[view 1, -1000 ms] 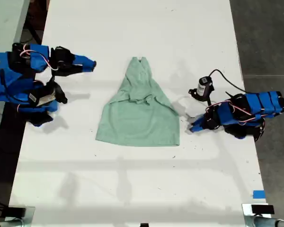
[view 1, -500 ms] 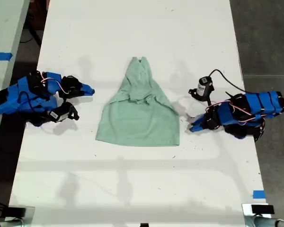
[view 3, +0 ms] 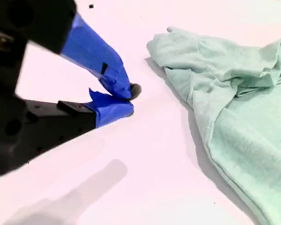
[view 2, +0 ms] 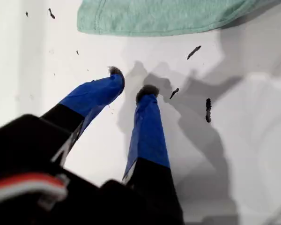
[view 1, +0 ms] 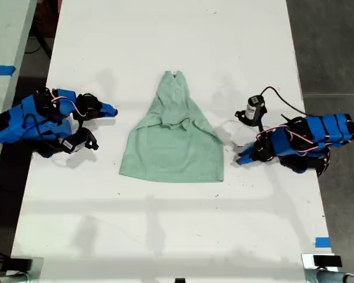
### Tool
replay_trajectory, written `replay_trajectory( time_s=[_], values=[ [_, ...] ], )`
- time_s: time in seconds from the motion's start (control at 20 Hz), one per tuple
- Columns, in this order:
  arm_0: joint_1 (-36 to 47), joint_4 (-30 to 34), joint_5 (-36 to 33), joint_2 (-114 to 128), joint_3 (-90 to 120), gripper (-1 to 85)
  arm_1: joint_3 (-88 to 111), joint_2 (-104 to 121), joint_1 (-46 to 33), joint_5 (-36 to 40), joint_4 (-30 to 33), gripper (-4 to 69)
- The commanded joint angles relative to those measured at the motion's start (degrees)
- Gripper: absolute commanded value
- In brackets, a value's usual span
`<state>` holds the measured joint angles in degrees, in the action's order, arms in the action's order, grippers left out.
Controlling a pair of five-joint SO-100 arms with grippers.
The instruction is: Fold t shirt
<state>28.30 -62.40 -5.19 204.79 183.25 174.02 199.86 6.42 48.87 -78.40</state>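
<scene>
Exterior view: the shirt (view 1: 174,147) lies flat in the middle of the table (view 1: 165,236), neck end toward the top of that view, hem toward the bottom. Both sleeves appear turned in over the body, so the cloth narrows to the neck. Folding looks partly done; a crosswise fold is judged to be outstanding.

My first gripper (view 1: 241,159) sits at the exterior view's right, low over the table just beside the hem corner and not touching the cloth. In its wrist view the jaws (view 2: 131,82) stand apart with nothing between them, the hem (view 2: 168,14) just ahead.

My second gripper (view 1: 113,110) sits at the exterior view's left, well apart from the shirt. Its jaws (view 3: 129,98) are together and empty, the shirt (view 3: 243,117) off to one side.

Risks noted:
- A pinch at the hem may catch one layer only, leaving the lower layer behind.
- A lift on one side alone would drag and skew the cloth.
- The turned-in sleeves are loose and could fall open.
- A cabled device (view 1: 255,109) near the first arm could snag.
</scene>
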Motion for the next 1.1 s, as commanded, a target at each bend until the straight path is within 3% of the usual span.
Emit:
replay_trajectory(
  time_s=[0.0,0.2,0.4,0.75,1.05],
  values=[
    [2.02,0.97,0.0,0.35,0.7,-0.1,3.08,0.7,0.53,0.7,-0.09,9.0],
    [4.66,0.79,1.41,0.35,0.7,0.1,3.08,0.7,0.53,0.7,-0.09,9.0],
    [5.27,0.79,1.41,0.35,0.7,7.0,3.08,0.7,0.53,0.7,-0.09,9.0],
    [4.04,0.79,2.11,0.35,0.88,0.7,3.08,0.7,0.53,0.7,-0.09,9.0],
    [5.71,0.7,2.29,0.35,0.88,2.3,3.08,0.7,0.53,0.7,-0.09,9.0]
  ],
)
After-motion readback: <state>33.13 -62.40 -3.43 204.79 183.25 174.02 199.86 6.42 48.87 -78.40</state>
